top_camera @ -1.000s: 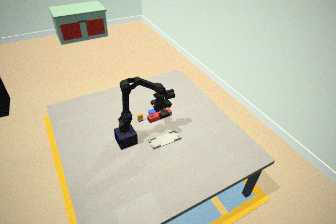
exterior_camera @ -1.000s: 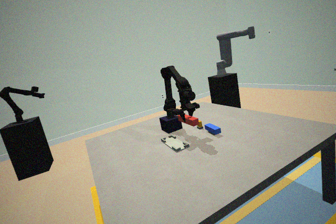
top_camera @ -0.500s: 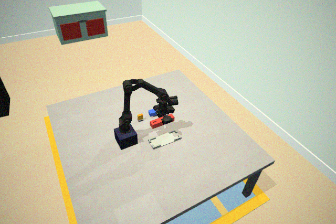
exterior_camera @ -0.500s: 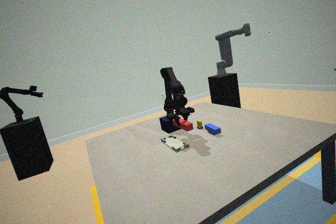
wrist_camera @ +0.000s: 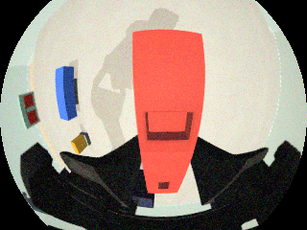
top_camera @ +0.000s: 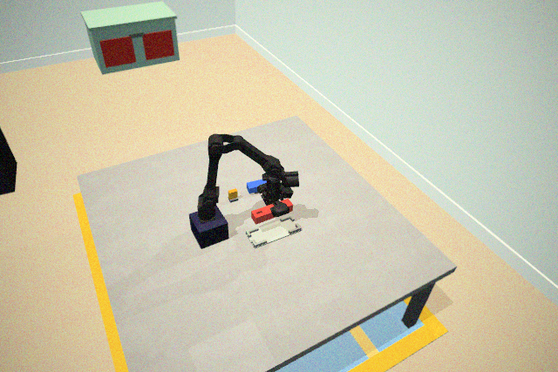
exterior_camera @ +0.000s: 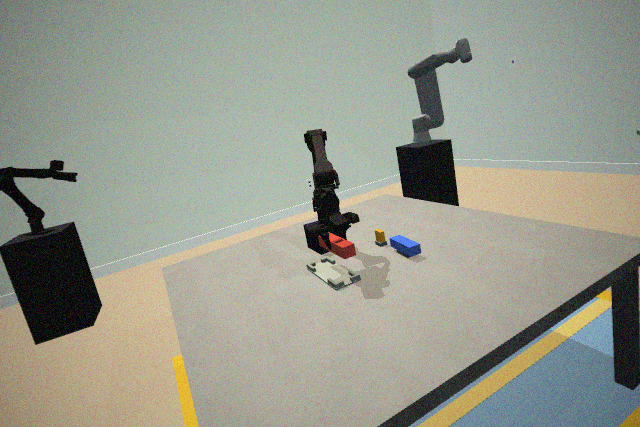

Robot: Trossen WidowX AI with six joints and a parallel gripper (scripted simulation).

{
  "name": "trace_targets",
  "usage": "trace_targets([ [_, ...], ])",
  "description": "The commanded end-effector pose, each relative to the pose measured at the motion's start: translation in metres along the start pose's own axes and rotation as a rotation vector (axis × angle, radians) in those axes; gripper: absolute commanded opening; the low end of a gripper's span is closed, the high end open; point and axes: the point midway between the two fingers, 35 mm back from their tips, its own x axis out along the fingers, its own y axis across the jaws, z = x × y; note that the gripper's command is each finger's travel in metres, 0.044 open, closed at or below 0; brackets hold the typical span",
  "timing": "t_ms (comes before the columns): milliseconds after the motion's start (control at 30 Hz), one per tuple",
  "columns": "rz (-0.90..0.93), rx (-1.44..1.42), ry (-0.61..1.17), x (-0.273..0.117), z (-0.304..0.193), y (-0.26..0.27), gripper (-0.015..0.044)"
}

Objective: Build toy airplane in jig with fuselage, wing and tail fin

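My gripper is shut on the red fuselage and holds it above the table, roughly level, its sockets facing up. The pale cradle jig lies on the table, low and just to the front of the fuselage in the top view; it is not seen in the wrist view. The blue wing lies behind the gripper, partly hidden by it in the top view. The small orange tail fin stands on its dark tab near the wing.
The arm's dark base block stands left of the jig in the top view. The grey table bears all the parts. Other arms on black pedestals and a green cabinet stand away from the table.
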Motion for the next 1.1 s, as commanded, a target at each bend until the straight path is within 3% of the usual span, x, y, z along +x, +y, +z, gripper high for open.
trace_targets([
  [0,0.005,0.000,0.003,0.007,-0.005,-0.012,0.0000],
  [467,0.003,0.011,-0.001,0.020,-0.020,-0.044,0.0000],
  [733,0.003,0.011,-0.001,0.020,-0.019,-0.044,0.0196],
  [1067,0.003,0.011,-0.001,0.020,-0.019,-0.044,0.0196],
])
